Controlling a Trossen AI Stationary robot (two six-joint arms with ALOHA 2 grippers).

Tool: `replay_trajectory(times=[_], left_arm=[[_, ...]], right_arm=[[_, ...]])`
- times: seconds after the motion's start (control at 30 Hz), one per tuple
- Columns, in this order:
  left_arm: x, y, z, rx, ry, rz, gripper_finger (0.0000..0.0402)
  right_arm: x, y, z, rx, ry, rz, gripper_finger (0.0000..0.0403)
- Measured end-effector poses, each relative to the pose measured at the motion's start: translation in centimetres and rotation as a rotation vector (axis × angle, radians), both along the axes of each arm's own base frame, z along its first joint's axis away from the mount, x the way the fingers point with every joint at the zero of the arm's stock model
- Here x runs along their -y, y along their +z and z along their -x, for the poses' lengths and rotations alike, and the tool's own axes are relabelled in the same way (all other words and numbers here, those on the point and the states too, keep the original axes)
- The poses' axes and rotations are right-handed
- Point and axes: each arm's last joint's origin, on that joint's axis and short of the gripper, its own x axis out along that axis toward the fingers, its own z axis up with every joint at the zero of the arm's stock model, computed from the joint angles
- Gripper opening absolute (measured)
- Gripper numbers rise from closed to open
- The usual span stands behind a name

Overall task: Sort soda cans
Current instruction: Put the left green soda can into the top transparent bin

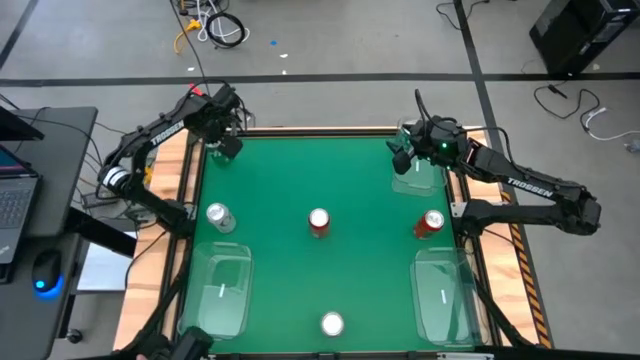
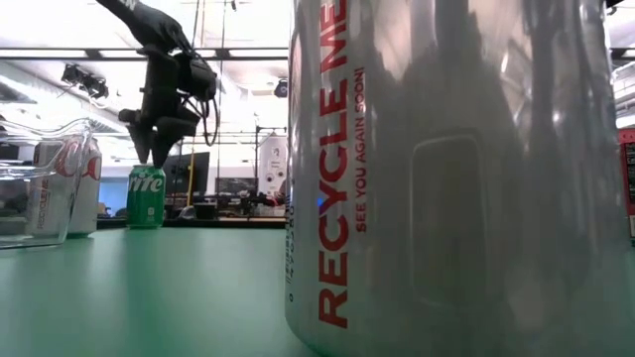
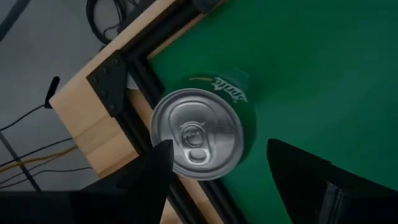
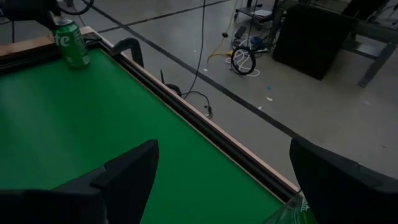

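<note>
Green table (image 1: 330, 180) – cables (image 1: 215, 25) on the grey floor beyond. Left gripper (image 1: 227, 143) spread above a green can (image 3: 199, 134); right gripper (image 1: 403, 160) spread, far right corner.

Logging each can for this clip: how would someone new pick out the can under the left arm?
Find the green table and go to its far left corner, where the left end effector hangs, open. Right under it stands the green Sprite can, close to the table's edge. It is the only bare can in a corner; the others stand mid-table or nearer.
</note>
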Motion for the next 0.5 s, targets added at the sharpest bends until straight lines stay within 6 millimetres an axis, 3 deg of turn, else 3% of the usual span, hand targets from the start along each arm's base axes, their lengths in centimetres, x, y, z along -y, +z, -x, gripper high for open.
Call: replay_trajectory(times=[0.5], left_arm=[[-0.52,-0.54,-0.17,-0.039,0.036,-0.023,0.0267]], right_arm=[[-0.02,-0.13,0.05,-0.013,0.000,-0.008,0.0350]])
